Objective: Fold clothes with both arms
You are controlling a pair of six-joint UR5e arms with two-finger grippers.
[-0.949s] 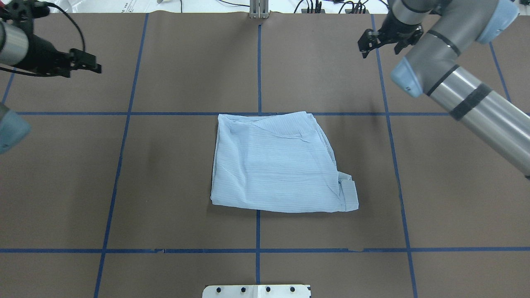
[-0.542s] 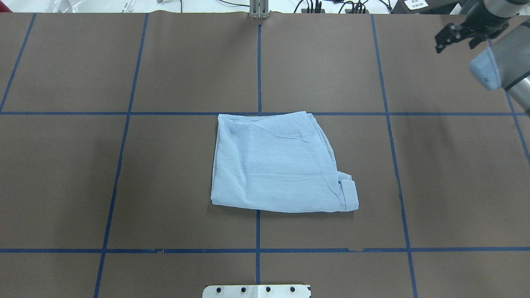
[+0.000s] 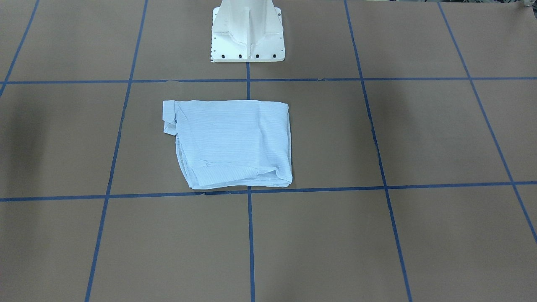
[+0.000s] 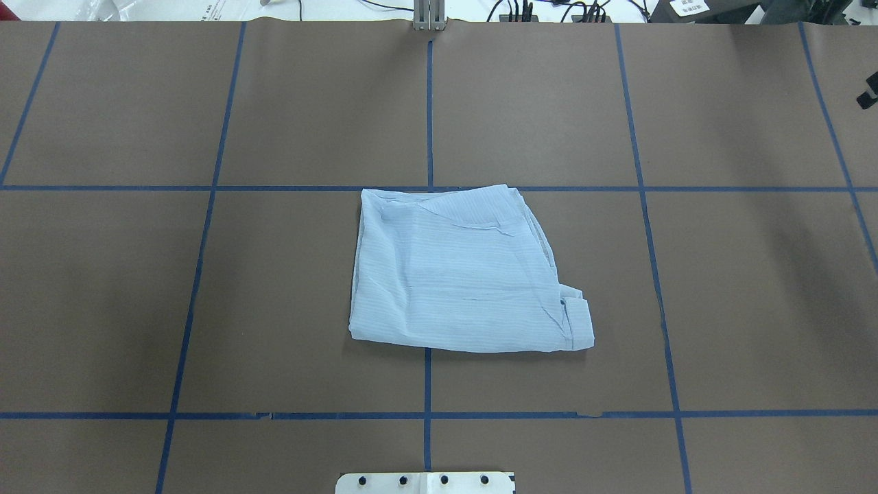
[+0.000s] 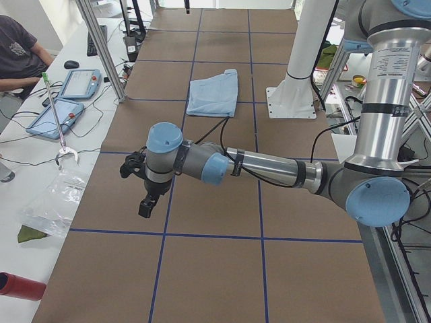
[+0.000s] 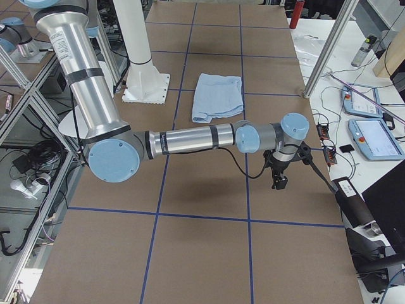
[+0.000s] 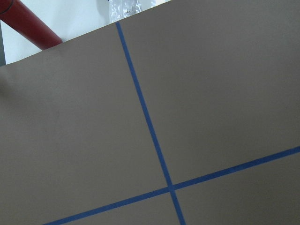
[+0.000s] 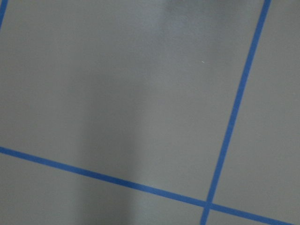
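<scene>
Left arm: the left arm (image 5: 269,168) reaches out high over the table's end on the robot's left, well apart from the cloth.
Left claw: the left gripper (image 5: 144,210) hangs off the wrist, pointing down over the brown covering. It shows only in the side view, so I cannot tell whether its fingers are apart or together.
Left wrist view: bare covering, two crossing tape lines and a red cylinder (image 7: 28,26) at the top corner.
Table: the table (image 4: 137,274) is covered in brown paper, marked into squares by blue tape lines (image 4: 199,274).
Shirt: the shirt (image 4: 459,274) lies folded into a rough rectangle in the middle of the table, straddling the centre line, with its far edge touching a cross line.
Flap: a small flap (image 4: 578,319) juts out at the shirt's near right corner.
Right arm: the right arm (image 6: 190,139) is stretched over the table's right end, well apart from the shirt.
Right claw: the right gripper (image 6: 278,183) points down. The overhead view shows only a black sliver at its edge, so I cannot tell its state.
Right wrist view: only covering and crossing tape.
</scene>
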